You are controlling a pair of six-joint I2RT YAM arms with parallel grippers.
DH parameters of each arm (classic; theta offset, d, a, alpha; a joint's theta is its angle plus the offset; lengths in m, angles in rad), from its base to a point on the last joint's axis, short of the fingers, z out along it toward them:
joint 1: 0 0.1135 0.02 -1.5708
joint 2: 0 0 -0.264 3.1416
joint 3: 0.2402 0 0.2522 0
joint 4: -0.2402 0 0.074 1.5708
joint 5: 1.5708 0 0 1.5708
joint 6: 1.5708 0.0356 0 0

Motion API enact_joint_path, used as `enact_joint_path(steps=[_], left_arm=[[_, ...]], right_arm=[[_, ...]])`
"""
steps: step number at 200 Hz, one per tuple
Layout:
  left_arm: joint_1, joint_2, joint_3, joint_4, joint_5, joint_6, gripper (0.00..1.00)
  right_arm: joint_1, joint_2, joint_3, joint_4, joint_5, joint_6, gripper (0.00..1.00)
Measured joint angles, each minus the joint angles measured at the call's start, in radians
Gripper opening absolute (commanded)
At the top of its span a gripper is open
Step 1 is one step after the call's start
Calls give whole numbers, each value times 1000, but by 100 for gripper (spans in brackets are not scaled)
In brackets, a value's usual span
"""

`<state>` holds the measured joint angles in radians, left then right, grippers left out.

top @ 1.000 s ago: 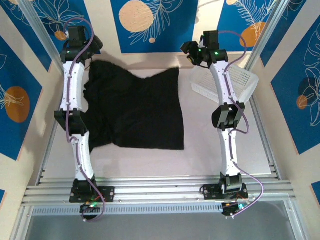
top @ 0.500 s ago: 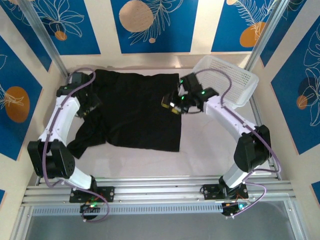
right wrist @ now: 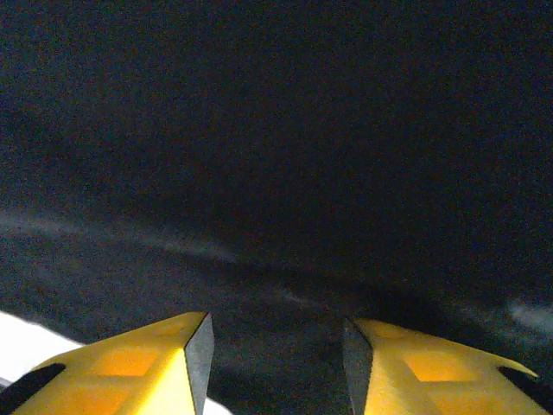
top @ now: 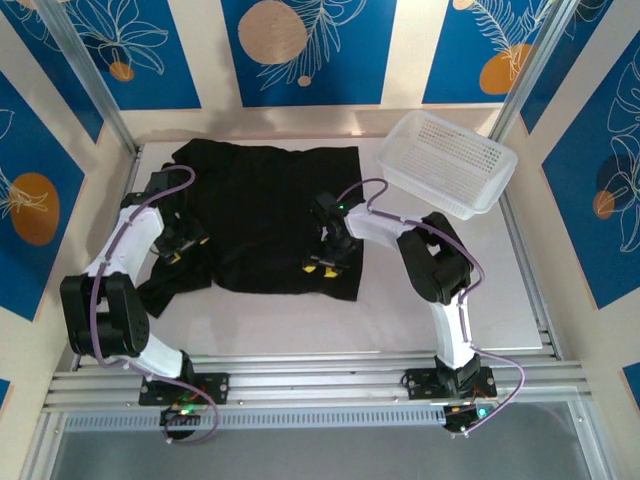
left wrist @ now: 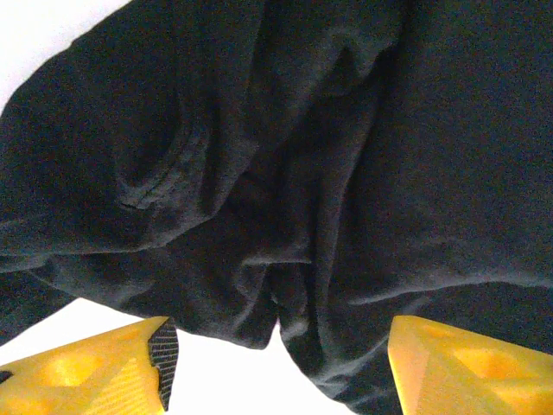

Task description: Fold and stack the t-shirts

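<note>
Top external view: you see the black t-shirt spread on the table, plain side up, with its left sleeve bunched into folds.
Basket: the white basket sits just beside the t-shirt's far right corner.
Left arm: your left arm is folded back on itself near the t-shirt's near left corner, and its forearm reaches along the t-shirt's left side.
Left gripper: the left gripper points down at the bunched sleeve. In the left wrist view, the left gripper has its yellow fingers spread wide, with a wrinkled edge of the t-shirt lying on the table below them.
Right arm: your right arm bends sharply at an elbow to the t-shirt's right, and its forearm reaches left.
Right gripper: the right gripper is low over the t-shirt's near right corner. In the right wrist view, the right gripper has its fingers apart, with nothing pinched, just over the t-shirt.
</note>
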<state>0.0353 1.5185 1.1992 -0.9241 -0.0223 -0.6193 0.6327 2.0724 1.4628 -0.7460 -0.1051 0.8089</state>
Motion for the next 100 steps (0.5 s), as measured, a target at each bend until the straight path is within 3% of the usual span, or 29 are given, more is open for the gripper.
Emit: enact_joint_path(steps=[68, 100], left_arm=[[16, -73, -43, 11, 64, 28, 67], [16, -73, -125, 22, 77, 59, 69]], right_arm=[[-340, -29, -34, -93, 11, -99, 49], [-386, -46, -27, -134, 77, -172, 55]])
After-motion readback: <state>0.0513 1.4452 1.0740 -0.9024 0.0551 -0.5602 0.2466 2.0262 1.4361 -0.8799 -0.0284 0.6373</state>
